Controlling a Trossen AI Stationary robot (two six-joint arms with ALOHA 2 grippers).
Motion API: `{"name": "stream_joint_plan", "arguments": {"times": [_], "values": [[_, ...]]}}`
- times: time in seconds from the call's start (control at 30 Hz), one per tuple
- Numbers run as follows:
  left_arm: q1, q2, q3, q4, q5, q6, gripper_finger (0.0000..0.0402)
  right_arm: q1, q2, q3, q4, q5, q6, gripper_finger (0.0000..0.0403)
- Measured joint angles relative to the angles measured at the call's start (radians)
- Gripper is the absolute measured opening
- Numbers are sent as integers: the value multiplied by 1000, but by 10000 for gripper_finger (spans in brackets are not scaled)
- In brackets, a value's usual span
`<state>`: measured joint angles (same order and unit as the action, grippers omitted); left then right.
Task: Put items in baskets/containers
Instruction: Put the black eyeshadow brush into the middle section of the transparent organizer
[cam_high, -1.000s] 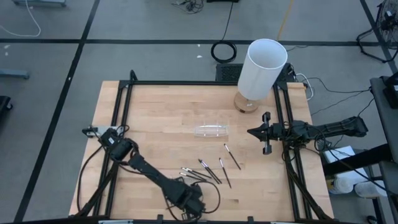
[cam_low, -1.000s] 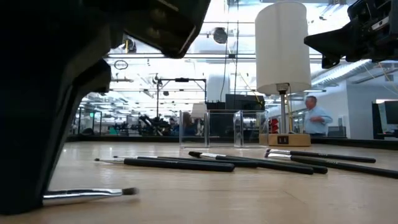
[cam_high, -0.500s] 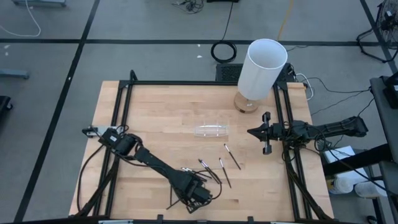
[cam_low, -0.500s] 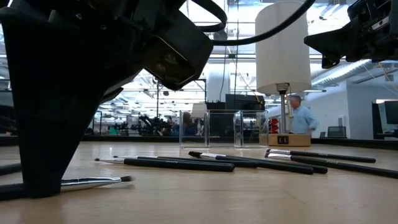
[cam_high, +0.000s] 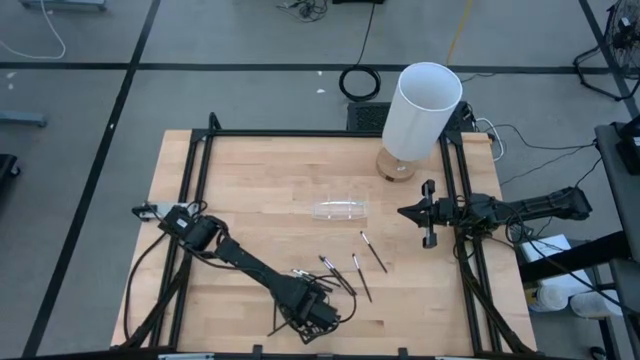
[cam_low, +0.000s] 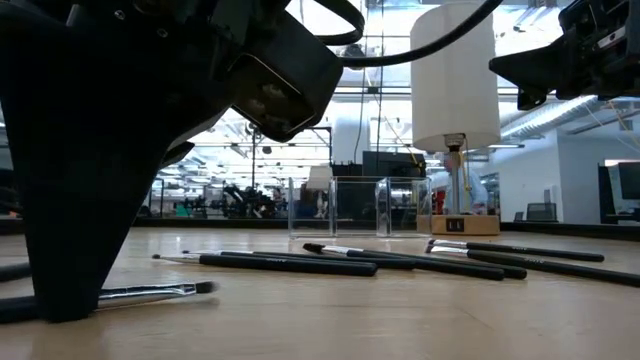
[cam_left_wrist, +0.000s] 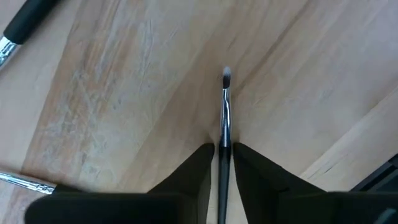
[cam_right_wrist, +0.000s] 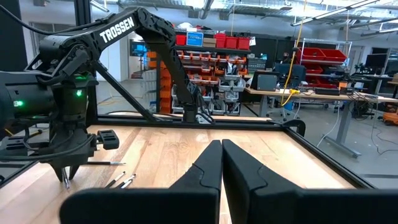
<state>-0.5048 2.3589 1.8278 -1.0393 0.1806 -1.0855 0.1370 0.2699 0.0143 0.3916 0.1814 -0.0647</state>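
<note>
My left gripper (cam_high: 312, 313) is down at the table's near edge, part open around one thin dark brush (cam_left_wrist: 225, 112) with a silvery ferrule. In the low view that brush (cam_low: 150, 293) runs level out of the fingers. Several more brushes (cam_high: 345, 273) lie flat on the wood just beyond and to the right, seen side-on in the low view as a brush row (cam_low: 400, 260). The clear tray (cam_high: 340, 210) stands on the table's middle, with nothing visible inside it in the low view, where the tray's wall (cam_low: 340, 208) shows. My right gripper (cam_high: 404, 212) hovers shut near the right rail. My left gripper has the brush's dark handle (cam_left_wrist: 222, 163) just behind the ferrule, between its two part-open fingers. The fingers (cam_low: 65, 290) come from above, pointing down, and lie across the brush. The brush is level at the table's surface; whether it rests there or is just clear, I cannot tell.
A tall white cylinder (cam_high: 420, 110) on a round wooden base stands at the far right corner. Black frame rails (cam_high: 455, 220) run along the table's sides. Bare wood lies between the tray and the left rail.
The left gripper has moved a little away from the near edge and toward the table's right, its fingers staying low at the brush, which has shifted with them. In the last half second it has kept still.
</note>
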Motion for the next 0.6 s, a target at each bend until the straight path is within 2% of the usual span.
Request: {"name": "stream_joint_plan", "arguments": {"times": [0.33, 0.6], "values": [[0, -19, -3, -7, -1, 10, 88, 0, 0, 0, 0, 0, 0, 0], [0, -39, -5, -13, -42, 10, 88, 0, 0, 0, 1, 0, 0, 0]]}}
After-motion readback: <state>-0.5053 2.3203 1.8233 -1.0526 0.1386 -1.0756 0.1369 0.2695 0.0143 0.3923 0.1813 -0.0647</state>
